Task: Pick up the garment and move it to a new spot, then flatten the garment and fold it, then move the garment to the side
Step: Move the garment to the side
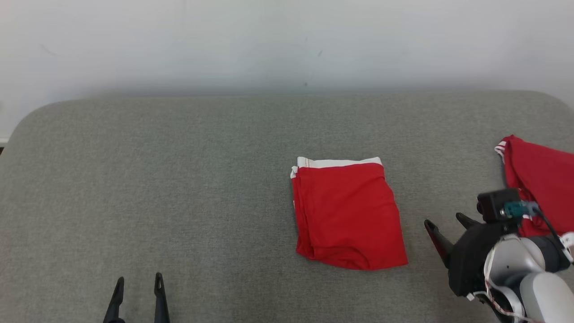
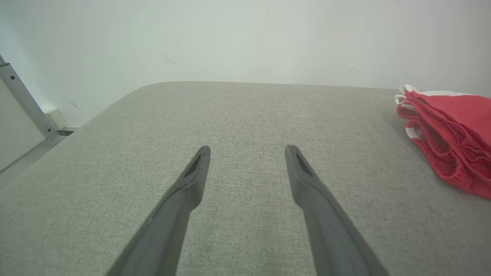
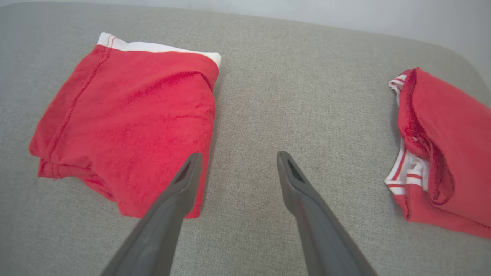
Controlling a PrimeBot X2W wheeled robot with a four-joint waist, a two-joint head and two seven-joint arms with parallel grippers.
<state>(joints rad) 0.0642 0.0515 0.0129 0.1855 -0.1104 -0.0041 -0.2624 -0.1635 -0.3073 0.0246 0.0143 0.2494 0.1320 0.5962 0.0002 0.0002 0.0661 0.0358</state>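
The right tool [image 1: 444, 220] stands wide with nothing between its fingers, poised over the bare grey counter [image 1: 179, 179] just right of the folded garment [image 1: 347, 215], toward the front edge. In the right wrist view one finger crosses the garment's near corner, though contact cannot be told. The left tool [image 1: 139, 278] is wide and empty too, low at the front edge and well apart from the cloth. The garment lies as a tidy red square a little right of mid-counter, its white band toward the back edge, so the move aside looks like the step left. That is where the trouble could come. If the tool pinches only the top layer at those stacked edges, the fold will likely peel open. A one-sided lift may let the stack sag and spill, and a drag across the woven top could rumple it. A second red garment [image 1: 542, 175] sits at the right edge behind the right arm, so a careless sweep that way might catch it or nudge it off.
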